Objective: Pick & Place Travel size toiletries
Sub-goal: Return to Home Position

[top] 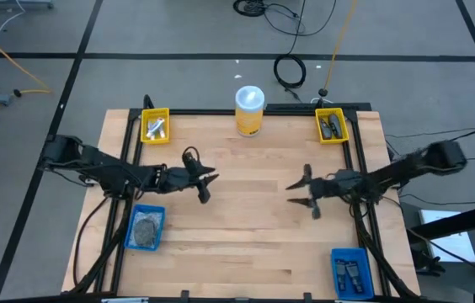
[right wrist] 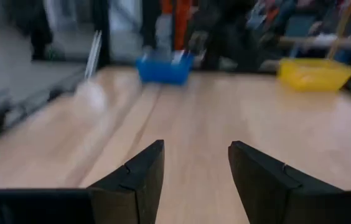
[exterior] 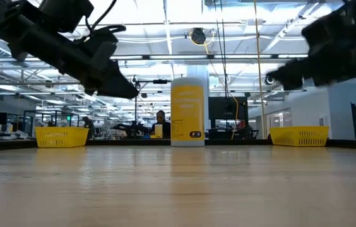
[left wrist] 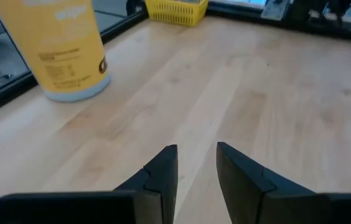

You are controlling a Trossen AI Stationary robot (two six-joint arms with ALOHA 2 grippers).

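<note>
My left gripper (left wrist: 196,147) hangs over the middle of the table, its fingers parted a little with nothing between them. The right gripper (right wrist: 196,144) faces it from the other side, fingers spread wider and equally empty. Nothing lies loose on the boards, so I judge the sorting is done and only parking both arms remains. The risks are all in the retreat.

The table (top: 246,244) comes first. Both grippers hang clear of the wood, but a wrist that sags on the way out would scrape it. Next is the yellow canister (top: 249,109), standing beyond the gap between the two grippers. It is tall and probably light, so a wide swing from either arm could topple it.

The left blue bin (top: 145,209) sits behind the left gripper, just beside that arm, where the forearm or its trailing cables could shove it. The right blue bin (top: 351,251) is well behind the right gripper, near that arm's frame. The left yellow bin (top: 144,128) and right yellow bin (top: 318,126) lie beyond and outboard of their grippers, well apart.

The toiletries are all binned: pale pieces (top: 156,128) in the left yellow bin, dark pieces (top: 333,126) in the right yellow one. There is a grey heap (top: 145,229) in the left blue bin and dark oblongs (top: 351,273) in the right blue one. A nudged bin would spill them.
</note>
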